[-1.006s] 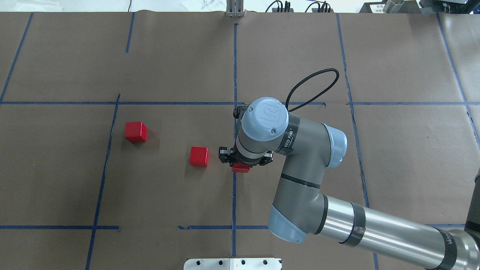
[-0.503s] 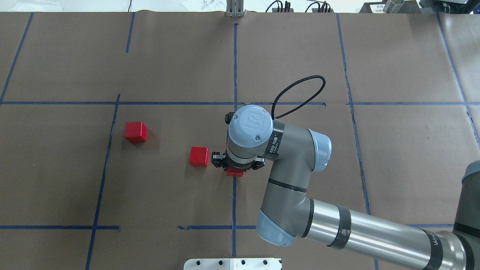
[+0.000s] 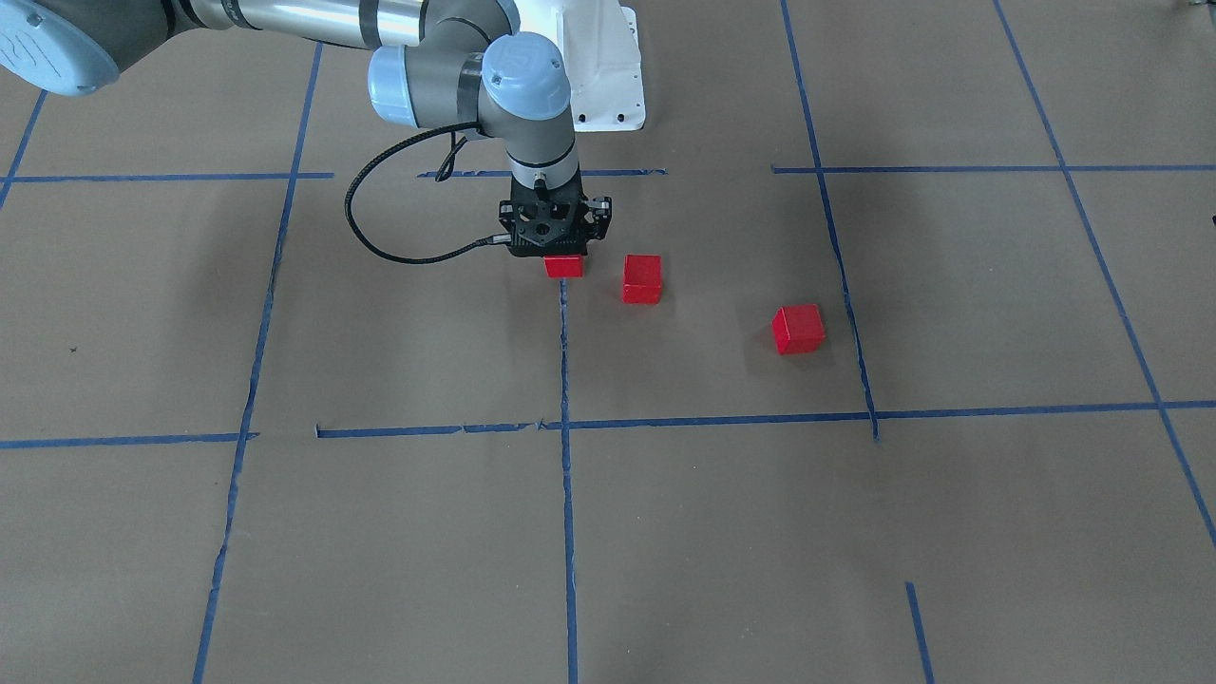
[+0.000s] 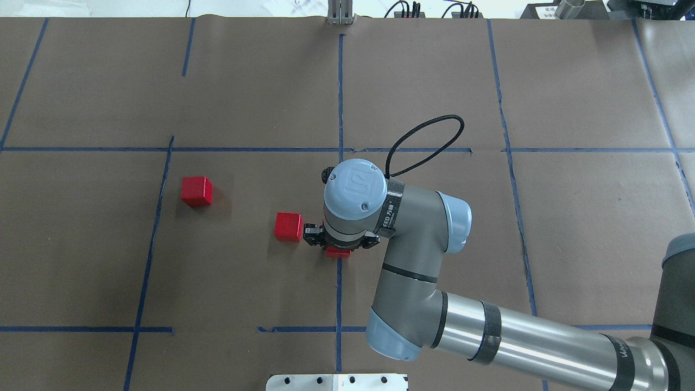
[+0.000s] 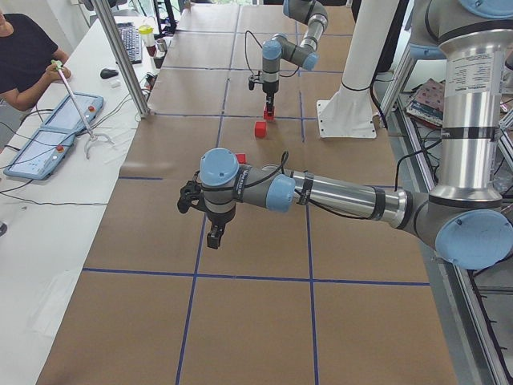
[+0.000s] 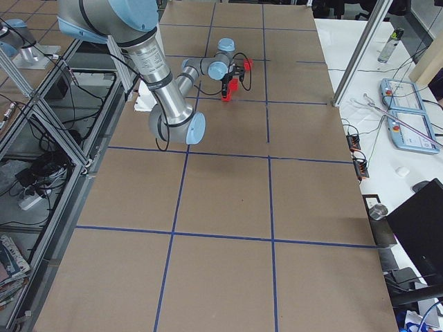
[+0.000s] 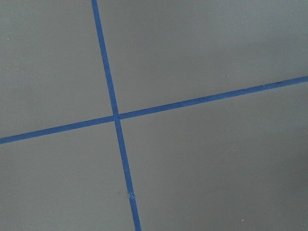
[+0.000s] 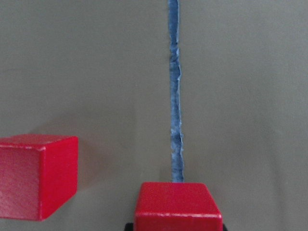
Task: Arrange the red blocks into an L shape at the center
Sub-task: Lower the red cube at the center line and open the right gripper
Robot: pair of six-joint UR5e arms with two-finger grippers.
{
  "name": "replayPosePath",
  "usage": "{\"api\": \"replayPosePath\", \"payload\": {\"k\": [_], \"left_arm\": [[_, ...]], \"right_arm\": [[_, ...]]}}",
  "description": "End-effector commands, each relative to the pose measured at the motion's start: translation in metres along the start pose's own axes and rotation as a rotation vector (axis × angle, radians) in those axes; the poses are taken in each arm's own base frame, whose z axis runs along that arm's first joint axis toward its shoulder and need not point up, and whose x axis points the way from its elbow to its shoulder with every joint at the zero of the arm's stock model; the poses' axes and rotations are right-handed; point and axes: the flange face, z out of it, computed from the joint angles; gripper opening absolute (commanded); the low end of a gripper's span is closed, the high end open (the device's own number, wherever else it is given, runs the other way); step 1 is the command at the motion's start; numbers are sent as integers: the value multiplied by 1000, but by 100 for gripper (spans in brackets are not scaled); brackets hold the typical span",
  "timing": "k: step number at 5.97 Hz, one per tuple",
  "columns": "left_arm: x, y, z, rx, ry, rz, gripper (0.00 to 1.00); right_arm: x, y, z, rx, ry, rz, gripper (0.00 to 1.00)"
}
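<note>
Three red blocks lie in view. My right gripper (image 4: 337,247) points straight down and is shut on one red block (image 4: 338,253), held low on the centre blue tape line (image 4: 339,293); the same block (image 8: 178,206) fills the bottom of the right wrist view. A second red block (image 4: 288,226) sits on the paper just left of the gripper, with a small gap between them. The third red block (image 4: 196,190) lies further left, near a tape border. My left gripper (image 5: 215,235) shows only in the exterior left view, and I cannot tell whether it is open or shut.
A black cable (image 4: 429,138) loops off the right wrist. The white robot base plate (image 4: 336,382) is at the near table edge. My left arm hovers over a tape crossing (image 7: 115,117) far off to the left. A person (image 5: 24,52) sits at a side table.
My right gripper has carried its red block leftward, closing a little of the gap to the second block. The two loose blocks have not moved.
</note>
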Motion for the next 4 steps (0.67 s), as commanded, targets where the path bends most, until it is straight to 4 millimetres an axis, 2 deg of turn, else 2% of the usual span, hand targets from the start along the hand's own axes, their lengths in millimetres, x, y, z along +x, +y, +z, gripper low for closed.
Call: {"api": "replayPosePath", "payload": {"k": [1, 3, 4], "left_arm": [[-1, 1, 1, -1, 0, -1, 100], [0, 1, 0, -1, 1, -1, 100], [0, 1, 0, 0, 2, 4, 100]], "right_arm": [[1, -1, 5, -1, 11, 4, 99], [-4, 0, -1, 12, 1, -7, 100], [-9, 0, -18, 24, -29, -17, 100]]}}
